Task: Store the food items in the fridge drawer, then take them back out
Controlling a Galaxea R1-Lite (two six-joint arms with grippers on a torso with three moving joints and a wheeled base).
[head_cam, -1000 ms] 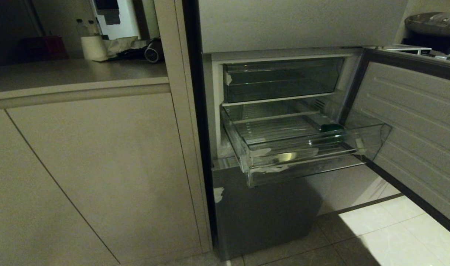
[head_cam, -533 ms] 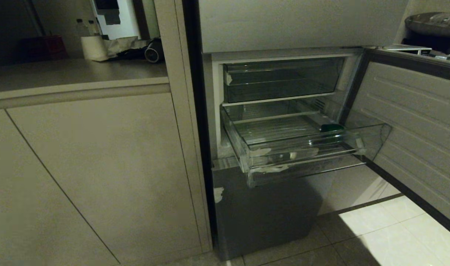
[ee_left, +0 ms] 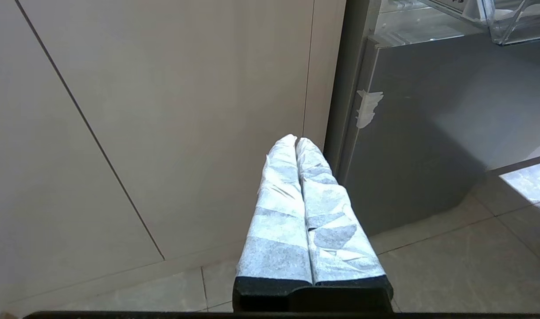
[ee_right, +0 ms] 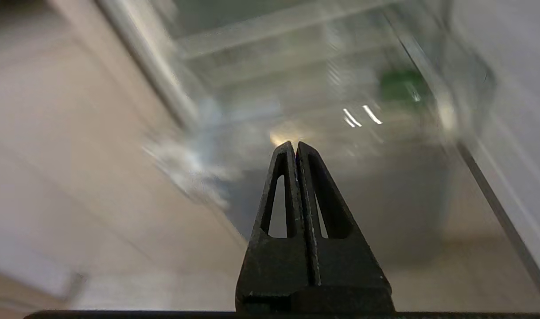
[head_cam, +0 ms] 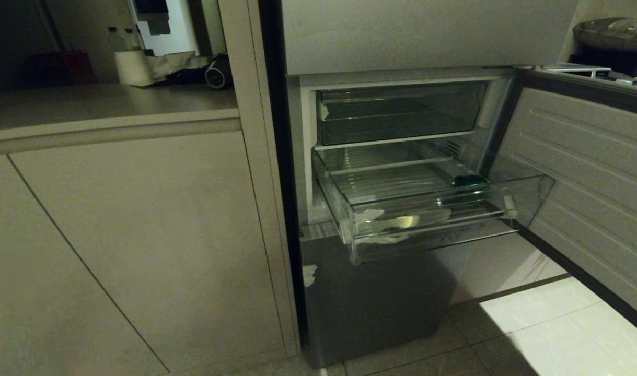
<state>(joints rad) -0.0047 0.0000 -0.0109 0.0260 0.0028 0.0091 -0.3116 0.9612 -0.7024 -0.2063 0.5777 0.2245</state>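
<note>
The drawer [head_cam: 428, 209] stands pulled out of the fridge [head_cam: 381, 303], beside the open door [head_cam: 585, 172]. One food item [head_cam: 470, 180], a dark green lump, lies on the ribbed floor at the drawer's right side, close to the side wall. Nothing else is seen inside. The compartment [head_cam: 396, 112] above it looks bare.

Progress, as a judgement: the item sits in the drawer, so storing appears done for this piece. The drawer is not pushed in. Taking the item back out is not yet done. Whether other items exist cannot be told.

Views compared: the head view shows the lower part of the fridge, the counter [head_cam: 109, 102] and the cabinet [head_cam: 140, 250], but neither arm. The left wrist view shows the left gripper [ee_left: 296, 141], its wrapped fingers pressed together and empty, low before the cabinet and the grey lower panel [ee_left: 429, 133], with only a drawer corner visible. The right wrist view, blurred, shows the right gripper [ee_right: 295, 144], fingers together and empty, pointed towards the drawer front with the green item [ee_right: 400, 85] beyond, well apart.
</note>
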